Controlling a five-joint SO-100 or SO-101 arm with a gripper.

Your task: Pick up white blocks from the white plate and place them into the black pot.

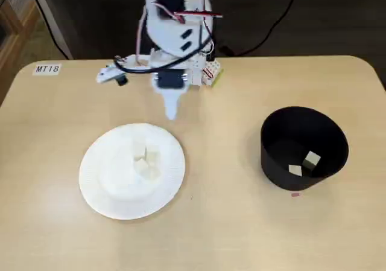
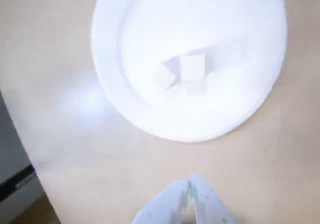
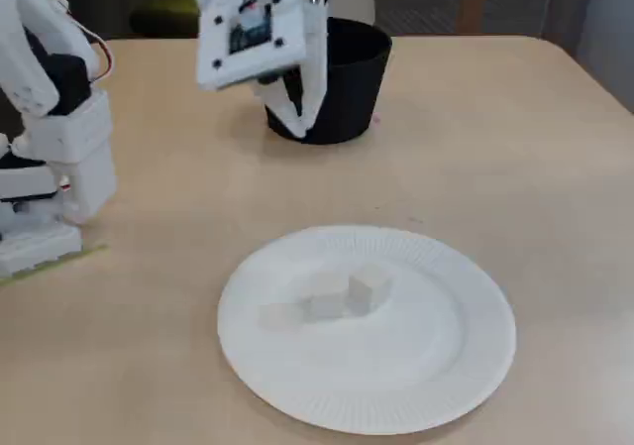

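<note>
Gripper: white two-finger gripper empty, fingers together, hovering at six o'clock of plate in the wrist view.
Plate: round white ribbed paper plate holds small cream cubes.
Pot: matte black cylindrical pot, two cubes inside.

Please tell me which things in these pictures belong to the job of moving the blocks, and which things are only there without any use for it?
Belong to the job:
- white blocks on the white plate
- two blocks already in the black pot
- gripper, shut and empty, off the plate

Just lying about:
- "MT18" label on the table
- black cables behind the table
</note>
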